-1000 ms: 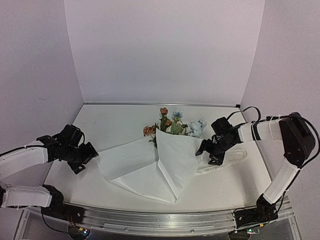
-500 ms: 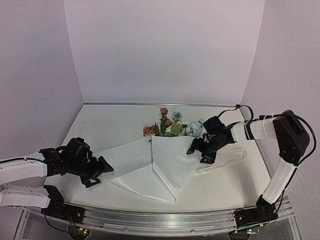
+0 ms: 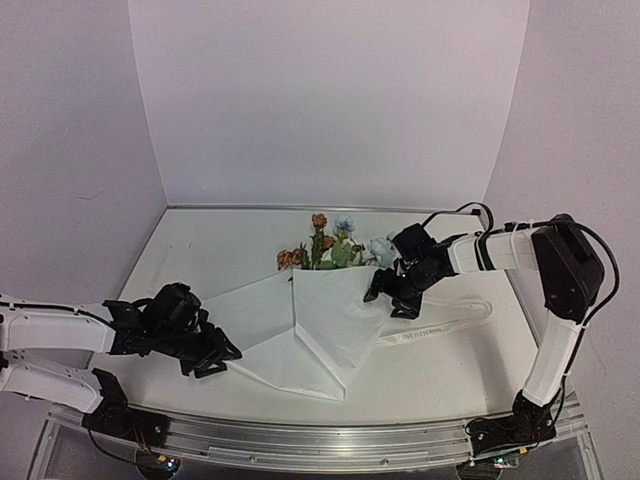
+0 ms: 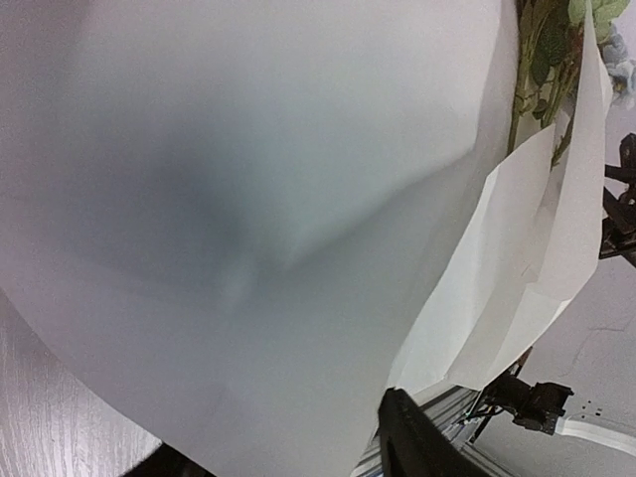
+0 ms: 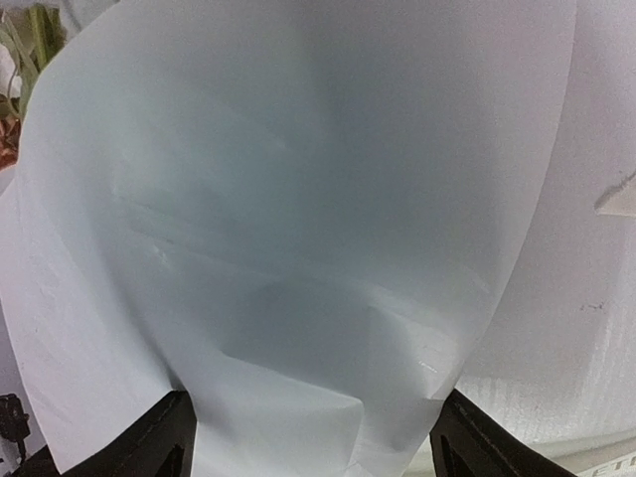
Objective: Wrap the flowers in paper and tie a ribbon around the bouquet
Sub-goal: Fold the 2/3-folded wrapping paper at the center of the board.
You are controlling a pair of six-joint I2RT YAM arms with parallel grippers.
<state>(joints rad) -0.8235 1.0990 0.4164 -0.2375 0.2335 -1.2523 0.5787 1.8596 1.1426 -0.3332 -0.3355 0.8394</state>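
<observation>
My left gripper (image 3: 220,354) half-wide, right gripper (image 3: 386,299) wide, both astride paper (image 3: 320,325) edges. Risk: sheet slips free and the fold springs off flowers (image 3: 318,242).

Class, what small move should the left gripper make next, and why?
Probably close the left gripper on the paper at its left edge: its jaws stand open around that edge, and the left flap is not yet folded over the flowers.

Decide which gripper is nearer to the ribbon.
Right. The right gripper sits beside the ribbon, at the paper's right edge; the left gripper is far across, at its left corner.
</observation>
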